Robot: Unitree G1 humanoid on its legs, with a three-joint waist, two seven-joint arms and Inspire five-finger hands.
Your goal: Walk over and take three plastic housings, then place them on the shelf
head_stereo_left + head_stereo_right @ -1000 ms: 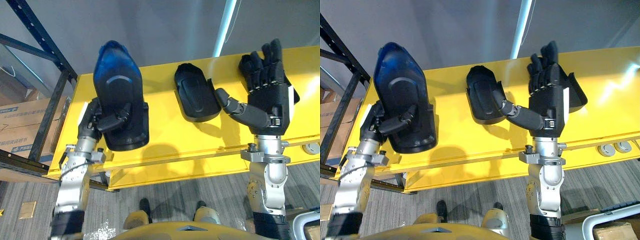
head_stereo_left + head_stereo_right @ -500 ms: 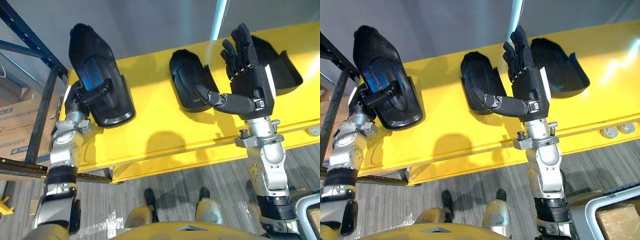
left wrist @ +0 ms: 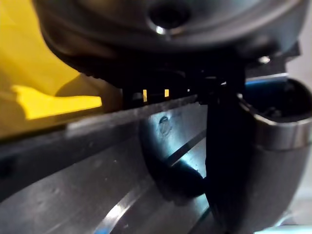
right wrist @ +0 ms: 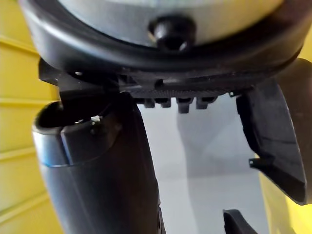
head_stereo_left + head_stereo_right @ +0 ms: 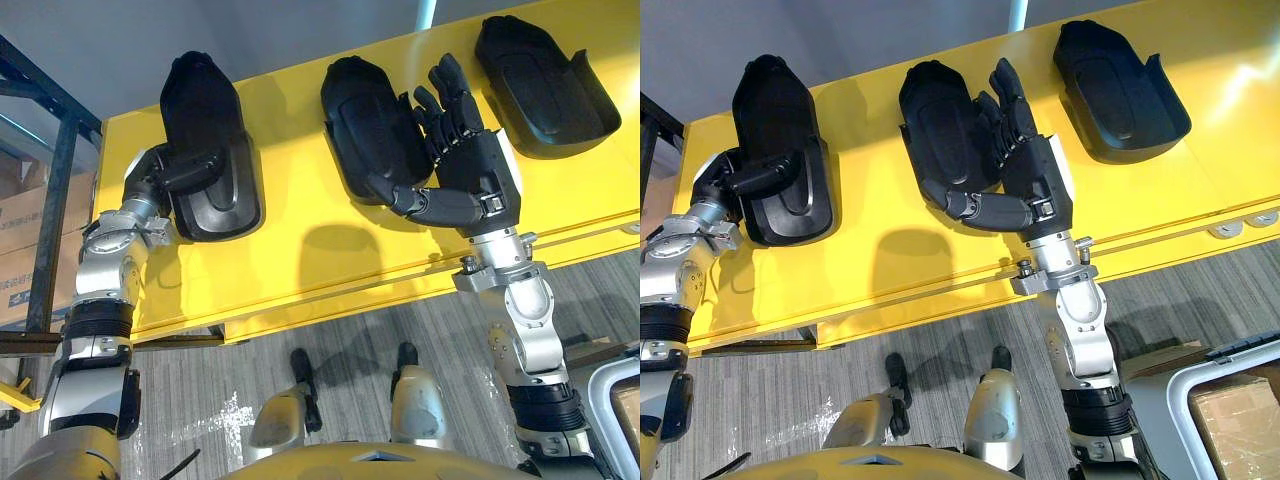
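Now the left housing [image 5: 205,120] is being gripped by the left hand [image 5: 160,182], and the middle housing [image 5: 358,115] is close to the open right hand [image 5: 478,175], best squeezed before lifting.

Left hand [image 5: 152,186] partly hidden under left housing [image 5: 205,120]; right hand [image 5: 472,172] overlaps middle housing [image 5: 360,120].

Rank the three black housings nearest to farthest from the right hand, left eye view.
1. The middle housing, overlapped by the right hand.
2. The right housing, off to that hand's right.
3. The left housing, far left, gripped by the left hand.
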